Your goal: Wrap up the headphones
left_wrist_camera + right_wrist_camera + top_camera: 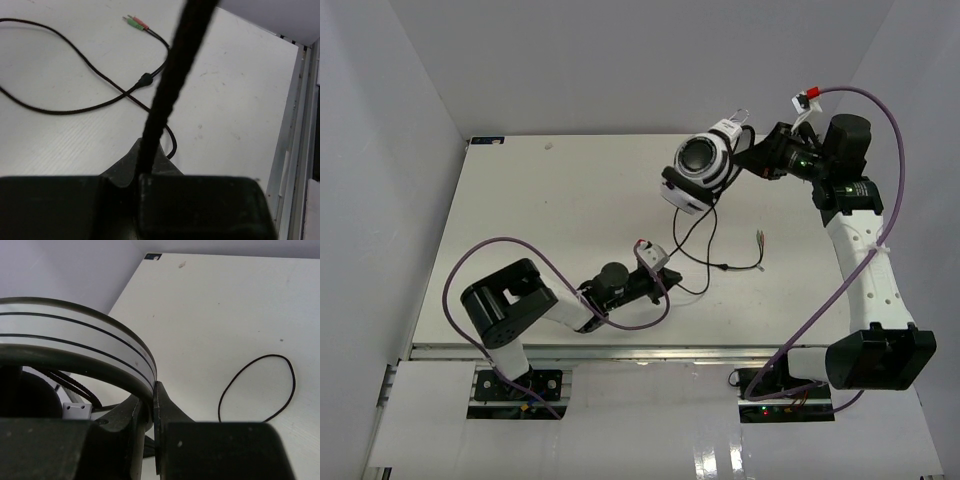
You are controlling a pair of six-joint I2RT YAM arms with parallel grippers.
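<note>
The white-and-black headphones hang in the air at the back right. My right gripper is shut on their headband, which fills the left of the right wrist view. The thin black cable drops from the earcups to the table and loops there. My left gripper is shut on the cable, which rises taut from between the jaws. The cable's loose part crosses itself on the table and ends in green and red plugs, which also show from above.
White walls close the table on the left, back and right. Purple arm cables arc over both arms. A metal rail runs along the table's near edge. A loop of the cable lies on the table below the headphones.
</note>
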